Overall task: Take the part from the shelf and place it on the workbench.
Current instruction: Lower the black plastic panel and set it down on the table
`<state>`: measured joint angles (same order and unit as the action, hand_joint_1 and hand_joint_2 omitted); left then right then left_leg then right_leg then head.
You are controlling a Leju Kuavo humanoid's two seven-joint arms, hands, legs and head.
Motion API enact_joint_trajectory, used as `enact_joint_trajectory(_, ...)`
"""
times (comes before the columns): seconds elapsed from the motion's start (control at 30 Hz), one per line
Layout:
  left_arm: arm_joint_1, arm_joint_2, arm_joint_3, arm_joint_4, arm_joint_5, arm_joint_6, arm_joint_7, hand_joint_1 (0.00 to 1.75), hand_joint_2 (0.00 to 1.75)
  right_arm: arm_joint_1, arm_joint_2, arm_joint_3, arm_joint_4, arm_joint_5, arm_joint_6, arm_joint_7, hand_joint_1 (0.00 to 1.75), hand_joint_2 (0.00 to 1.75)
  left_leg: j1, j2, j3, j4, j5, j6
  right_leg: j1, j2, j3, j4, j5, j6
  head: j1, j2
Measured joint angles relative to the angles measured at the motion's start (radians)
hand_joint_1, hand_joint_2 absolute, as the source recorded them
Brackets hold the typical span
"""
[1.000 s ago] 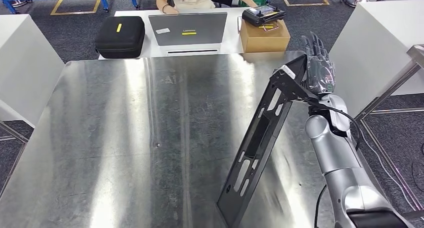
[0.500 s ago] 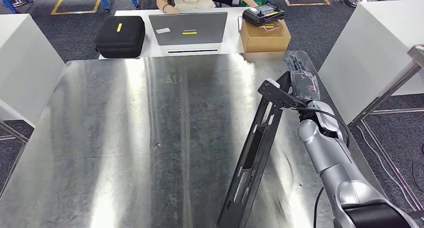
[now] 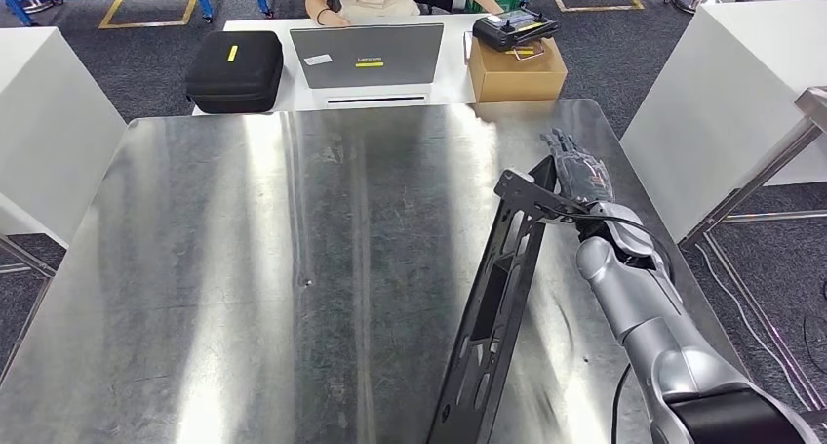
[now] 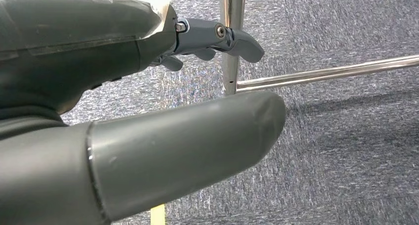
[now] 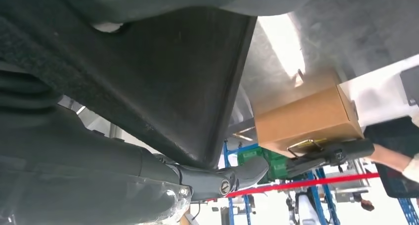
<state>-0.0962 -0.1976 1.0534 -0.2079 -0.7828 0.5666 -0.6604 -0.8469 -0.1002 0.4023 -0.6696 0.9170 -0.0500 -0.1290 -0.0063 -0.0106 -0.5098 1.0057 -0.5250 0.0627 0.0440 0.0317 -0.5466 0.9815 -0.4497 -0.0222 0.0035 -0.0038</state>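
The big shiny metal workbench fills the middle. A long black part stands tilted near its right edge, low end down on the metal. Behind the workbench a white table holds a black case, a grey laptop and a brown box.

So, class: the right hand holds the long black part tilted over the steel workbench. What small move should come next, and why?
Probably keep lowering the right hand so the black part tips flat onto the workbench. The part is tilted, its upper end raised in the fingers and its lower end near the bench's front edge, so letting go now would likely drop it.
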Motion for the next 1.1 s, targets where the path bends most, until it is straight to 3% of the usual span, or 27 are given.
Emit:
enact_joint_trajectory(0.23,0.002,0.000,0.001,0.000,0.000,-0.008,0.011,0.00,0.00,-0.095,-0.017,0.006,0.052,-0.088,0.223,-0.046,0.00,0.00,0.000,0.000,0.000,0.000,0.000,0.000,0.000,0.000,0.000,0.000,0.000,0.000,0.000,0.000)
enact_joint_trajectory(0.4,0.003,0.000,0.005,0.000,0.000,-0.008,0.013,0.00,0.00,-0.169,-0.028,0.010,0.086,-0.094,0.270,-0.040,0.00,0.00,0.000,0.000,0.000,0.000,0.000,0.000,0.000,0.000,0.000,0.000,0.000,0.000,0.000,0.000)
enact_joint_trajectory(0.63,0.004,0.000,0.008,0.000,0.000,-0.008,0.014,0.00,0.00,-0.196,-0.032,0.014,0.108,-0.097,0.285,-0.040,0.00,0.00,0.000,0.000,0.000,0.000,0.000,0.000,0.000,0.000,0.000,0.000,0.000,0.000,0.000,0.000)
enact_joint_trajectory(0.87,0.005,0.001,0.012,0.000,0.000,-0.010,0.015,0.00,0.00,-0.308,-0.039,0.022,0.156,-0.166,0.474,0.009,0.00,0.00,0.000,0.000,0.000,0.000,0.001,0.001,-0.001,0.000,-0.001,0.000,0.001,0.001,0.000,0.000)
enact_joint_trajectory(1.1,0.005,0.001,0.013,0.000,-0.004,-0.020,0.015,0.00,0.00,-0.417,-0.036,0.034,0.224,-0.199,0.584,0.043,0.00,0.00,0.000,0.000,0.000,0.000,0.001,0.001,-0.001,0.000,-0.001,0.000,0.001,0.001,0.000,0.000)
